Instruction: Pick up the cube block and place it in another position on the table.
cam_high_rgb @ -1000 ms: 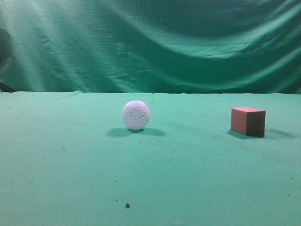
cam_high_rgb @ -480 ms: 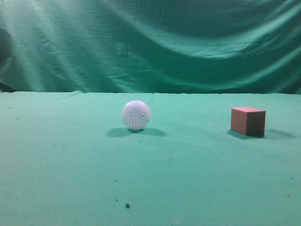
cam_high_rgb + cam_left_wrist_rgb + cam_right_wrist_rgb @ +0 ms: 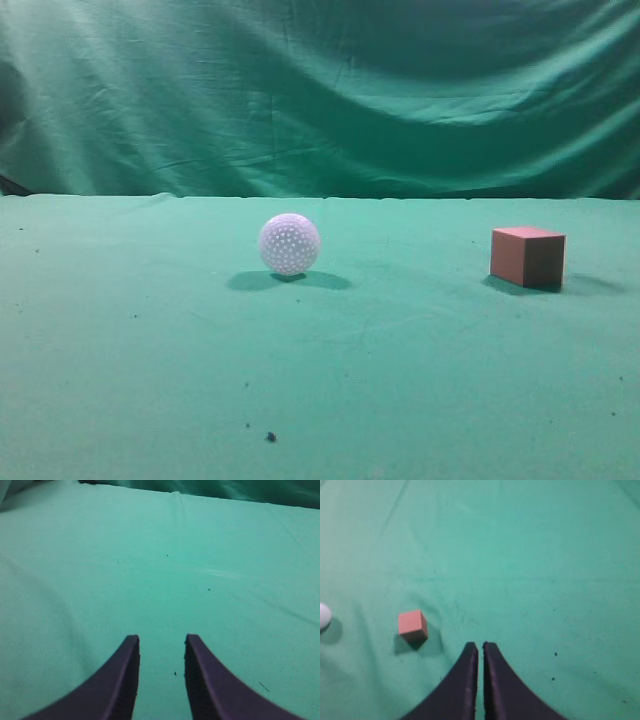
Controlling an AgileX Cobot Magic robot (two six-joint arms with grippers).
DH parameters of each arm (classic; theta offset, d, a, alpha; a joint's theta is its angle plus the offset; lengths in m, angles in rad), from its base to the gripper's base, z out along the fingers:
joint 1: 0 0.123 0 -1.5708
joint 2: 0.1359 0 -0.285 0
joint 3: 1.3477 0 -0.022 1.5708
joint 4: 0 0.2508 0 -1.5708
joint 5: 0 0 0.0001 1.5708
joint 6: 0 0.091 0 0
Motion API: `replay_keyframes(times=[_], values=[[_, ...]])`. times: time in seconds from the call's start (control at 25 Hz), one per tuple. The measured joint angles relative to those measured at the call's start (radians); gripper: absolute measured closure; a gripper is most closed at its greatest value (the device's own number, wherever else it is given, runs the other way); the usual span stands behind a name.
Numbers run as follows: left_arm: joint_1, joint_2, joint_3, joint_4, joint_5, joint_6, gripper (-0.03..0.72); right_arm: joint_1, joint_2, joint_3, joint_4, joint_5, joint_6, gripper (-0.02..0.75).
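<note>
Cube block (image 3: 527, 257) sits on the table (image 3: 150, 340), right of the golf ball (image 3: 289, 243); nothing's budged over the last second, so pickup hasn't started. Left gripper (image 3: 161, 647) hangs parted, empty. Right gripper (image 3: 480, 650) is pinched closed, empty, cube off to its left.

No text, label, brand, number or sign can be read on anything in any of the three views.
</note>
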Motion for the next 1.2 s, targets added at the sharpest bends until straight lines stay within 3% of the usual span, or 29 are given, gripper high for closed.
replay_keyframes(times=[0.16,0.52,0.64,0.84,0.92,1.16,1.2], values=[[0.000,0.000,0.000,0.000,0.000,0.000,0.426,0.110,0.196,-0.120,-0.061,0.127,0.047,0.738],[0.000,0.000,0.000,0.000,0.000,0.000,0.426,0.378,0.530,-0.297,-0.285,0.156,0.230,0.738],[0.000,0.000,0.000,0.000,0.000,0.000,0.426,0.418,0.625,-0.319,-0.287,0.118,0.237,0.575],[0.000,0.000,0.000,0.000,0.000,0.000,0.426,0.437,0.775,-0.330,-0.287,0.022,0.238,0.182],[0.000,0.000,0.000,0.000,0.000,0.000,0.426,0.437,0.839,-0.341,-0.287,-0.020,0.240,0.097],[0.000,0.000,0.000,0.000,0.000,0.000,0.426,0.437,1.004,-0.398,-0.287,-0.096,0.240,0.092],[0.000,0.000,0.000,0.000,0.000,0.000,0.426,0.437,1.028,-0.411,-0.287,-0.097,0.240,0.149]])
